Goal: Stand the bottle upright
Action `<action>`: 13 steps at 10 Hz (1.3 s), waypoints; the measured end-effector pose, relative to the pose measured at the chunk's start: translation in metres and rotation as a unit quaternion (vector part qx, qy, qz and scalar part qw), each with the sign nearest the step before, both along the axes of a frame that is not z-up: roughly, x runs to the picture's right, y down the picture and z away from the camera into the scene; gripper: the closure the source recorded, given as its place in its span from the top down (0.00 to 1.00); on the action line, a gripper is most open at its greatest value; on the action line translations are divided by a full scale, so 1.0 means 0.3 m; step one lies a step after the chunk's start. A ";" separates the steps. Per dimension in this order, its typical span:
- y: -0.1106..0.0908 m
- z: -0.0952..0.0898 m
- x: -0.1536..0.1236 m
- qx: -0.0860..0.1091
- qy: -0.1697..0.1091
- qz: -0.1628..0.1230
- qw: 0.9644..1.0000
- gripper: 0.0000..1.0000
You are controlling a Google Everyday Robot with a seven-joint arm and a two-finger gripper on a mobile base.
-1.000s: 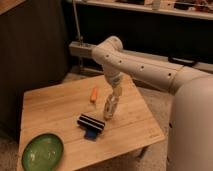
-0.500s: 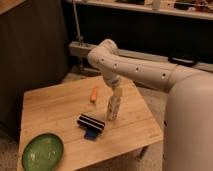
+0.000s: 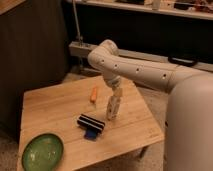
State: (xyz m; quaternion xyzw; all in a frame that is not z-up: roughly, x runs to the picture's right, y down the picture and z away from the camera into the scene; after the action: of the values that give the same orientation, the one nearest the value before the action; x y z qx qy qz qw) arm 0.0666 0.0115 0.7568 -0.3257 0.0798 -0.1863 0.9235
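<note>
The bottle [image 3: 112, 110], small and whitish, stands nearly upright, leaning slightly, with its base on or just above the wooden table [image 3: 55, 107] right of centre. My gripper [image 3: 116, 96] comes down from the white arm and is opening at the bottle's top end. The slim orange stick [image 3: 93, 93] lies on the table just left of the bottle, apart from it.
A black block with pale stripes [image 3: 91, 122] lies in front of the bottle, with a blue item [image 3: 91, 134] under its near side. A green plate [image 3: 42, 152] sits at the table's front left corner. The table's right edge is close to the bottle.
The gripper has swung the bottle from a tilt to nearly upright. The arm's elbow has shifted a little.
</note>
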 end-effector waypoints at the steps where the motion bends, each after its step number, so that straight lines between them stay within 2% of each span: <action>1: 0.000 0.000 -0.005 0.000 -0.001 0.000 1.000 0.80; 7: -0.001 -0.004 -0.003 0.003 0.002 0.000 1.000 0.80; 8: -0.005 -0.007 -0.002 0.005 -0.002 0.008 1.000 0.80; 10: -0.016 -0.016 0.012 0.012 -0.028 0.051 0.998 0.80; 11: -0.024 -0.024 0.030 0.021 -0.067 0.099 0.993 0.80; 12: -0.028 -0.034 0.049 0.029 -0.112 0.147 0.982 0.80; 13: -0.039 -0.047 0.068 0.040 -0.148 0.187 0.970 0.80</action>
State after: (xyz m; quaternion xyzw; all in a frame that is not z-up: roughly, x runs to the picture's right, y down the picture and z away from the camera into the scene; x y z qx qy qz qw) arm 0.0871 -0.0002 0.7427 -0.2662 -0.1130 -0.0534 0.9558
